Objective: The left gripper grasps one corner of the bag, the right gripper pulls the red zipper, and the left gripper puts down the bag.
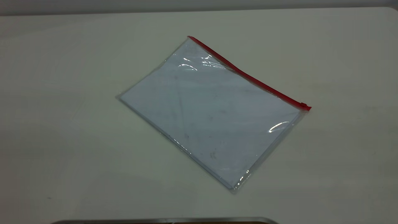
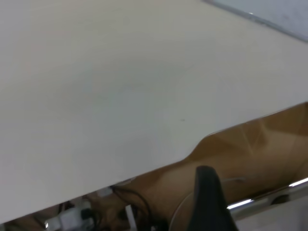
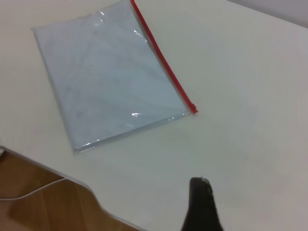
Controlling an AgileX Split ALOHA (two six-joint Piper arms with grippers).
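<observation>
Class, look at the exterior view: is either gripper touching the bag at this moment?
No. The bag lies flat and alone on the table, with no gripper anywhere in that view.

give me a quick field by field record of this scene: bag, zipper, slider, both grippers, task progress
bag: clear pouch holding white paper, flat on the table, turned at an angle
red zipper: runs along the far long edge
slider tab: at the zipper's right end in the exterior view
left gripper: only a dark tip shows, off the table's edge, away from the bag
right gripper: only a dark tip shows, above the table, short of the slider corner
contact: neither gripper touches the bag
progress: no corner grasped yet
</observation>
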